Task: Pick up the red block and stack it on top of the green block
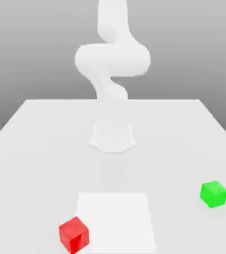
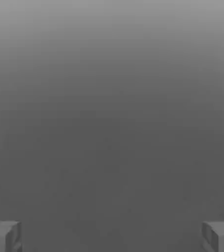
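A plain white table [image 1: 30, 149] fills the lower part of the exterior view, its far edge meeting a bare grey backdrop [image 1: 30, 49] that shades from paler above to darker below. Going from that view's left to its right: the red block [image 1: 74, 234] sits near the front edge, just beside the left border of a slightly brighter white square patch [image 1: 117, 218] on the tabletop. Behind the patch, at the middle, the white arm [image 1: 112, 64] rises from its round base [image 1: 113, 136] and bends overhead out of the top of the picture. Well apart to the right, the green block [image 1: 213, 193] rests alone on the bare table, a little farther back than the red one. The two blocks are far from touching.

The hand view looks onto a smooth grey field, with the gripper [image 2: 112, 236] at its edge: two grey fingertips [image 2: 3, 236] set at opposite corners, spread wide, nothing between them.
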